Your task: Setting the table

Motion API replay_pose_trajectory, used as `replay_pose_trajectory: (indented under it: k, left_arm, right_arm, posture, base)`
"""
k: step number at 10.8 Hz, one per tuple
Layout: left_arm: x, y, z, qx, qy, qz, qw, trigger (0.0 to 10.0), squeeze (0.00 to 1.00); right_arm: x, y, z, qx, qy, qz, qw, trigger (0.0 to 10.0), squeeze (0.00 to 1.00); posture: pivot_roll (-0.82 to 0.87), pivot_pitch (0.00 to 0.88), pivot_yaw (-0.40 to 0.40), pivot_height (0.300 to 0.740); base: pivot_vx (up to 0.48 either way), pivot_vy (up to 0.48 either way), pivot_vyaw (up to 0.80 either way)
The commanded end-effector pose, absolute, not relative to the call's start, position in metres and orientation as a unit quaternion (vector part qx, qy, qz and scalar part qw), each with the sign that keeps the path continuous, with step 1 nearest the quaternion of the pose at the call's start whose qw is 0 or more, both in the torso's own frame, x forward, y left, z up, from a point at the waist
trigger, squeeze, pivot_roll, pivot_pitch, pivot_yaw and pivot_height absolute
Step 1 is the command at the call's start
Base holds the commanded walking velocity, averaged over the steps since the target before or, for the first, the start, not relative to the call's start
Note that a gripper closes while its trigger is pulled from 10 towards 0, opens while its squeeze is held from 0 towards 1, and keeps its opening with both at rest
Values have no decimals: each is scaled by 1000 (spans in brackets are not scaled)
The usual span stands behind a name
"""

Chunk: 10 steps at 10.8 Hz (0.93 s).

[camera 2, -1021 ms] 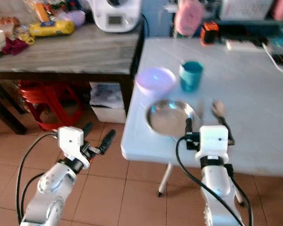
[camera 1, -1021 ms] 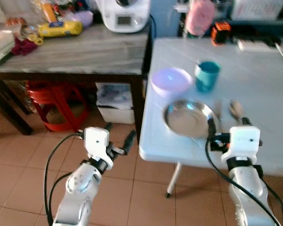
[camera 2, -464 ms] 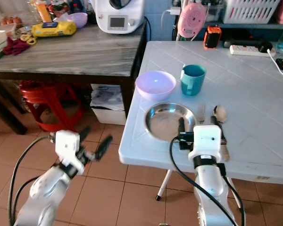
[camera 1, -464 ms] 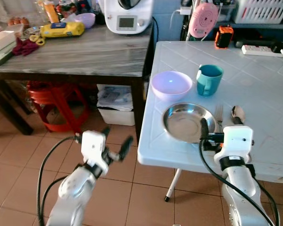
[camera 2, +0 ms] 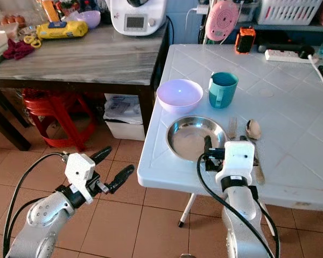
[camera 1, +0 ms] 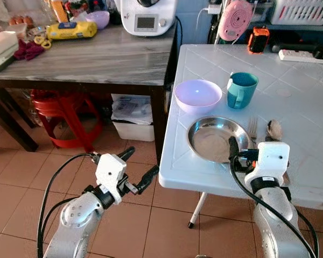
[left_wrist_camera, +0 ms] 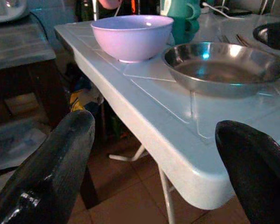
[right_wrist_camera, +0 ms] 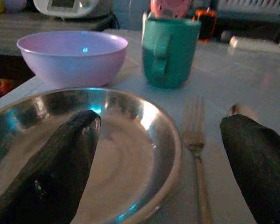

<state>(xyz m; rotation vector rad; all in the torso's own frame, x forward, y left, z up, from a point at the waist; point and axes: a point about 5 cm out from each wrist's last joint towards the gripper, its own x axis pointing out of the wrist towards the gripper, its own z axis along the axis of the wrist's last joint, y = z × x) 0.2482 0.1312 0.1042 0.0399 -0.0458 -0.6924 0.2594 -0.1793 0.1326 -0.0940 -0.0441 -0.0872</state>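
On the white table (camera 1: 204, 177) a steel plate (camera 1: 218, 139) lies near the front edge. Behind it stand a lilac bowl (camera 1: 197, 95) and a teal mug (camera 1: 240, 90). A fork (camera 1: 252, 129) and a spoon (camera 1: 273, 129) lie to the plate's right. My right gripper (right_wrist_camera: 159, 120) is open, low over the plate's near rim, one finger (camera 1: 233, 146) above the plate and the other by the spoon, beyond the fork (right_wrist_camera: 194, 140). My left gripper (camera 1: 141, 161) is open over the floor, just left of the table's front corner (left_wrist_camera: 196, 182).
A dark table with a grey wooden top (camera 1: 97, 56) stands to the left, carrying a white appliance (camera 1: 148, 16) and clutter. A red stool (camera 1: 64, 115) and a box of papers (camera 1: 132, 115) sit under it. A power strip (camera 1: 301, 54) lies at the white table's back.
The head view has steadied and sharpened. My left gripper has drifted a little towards the table's corner. The right gripper stays at the plate's near rim.
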Motion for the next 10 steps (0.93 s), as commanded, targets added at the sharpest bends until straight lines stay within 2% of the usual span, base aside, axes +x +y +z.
replay_pose_trajectory:
  k: [1,3,10]
  left_arm:
    - [249,133,102,28,-18,-336,941,10000,0]
    - [249,127,101,26,-20,-345,938,10000,0]
    - [249,126,102,33,-26,-346,937,10000,0]
  right_arm:
    - [261,-178,138,-31,-26,-42,998,10000,0]
    - [265,-185,140,15,-10,-58,998,10000,0]
    - [266,-187,130,49,45,-39,997,10000,0]
  posture:
    - [-213,119,68,740]
    - [-218,119,68,740]
    - [-219,121,69,740]
  base:
    - [0,0,0]
    - [0,0,0]
    - [0,0,0]
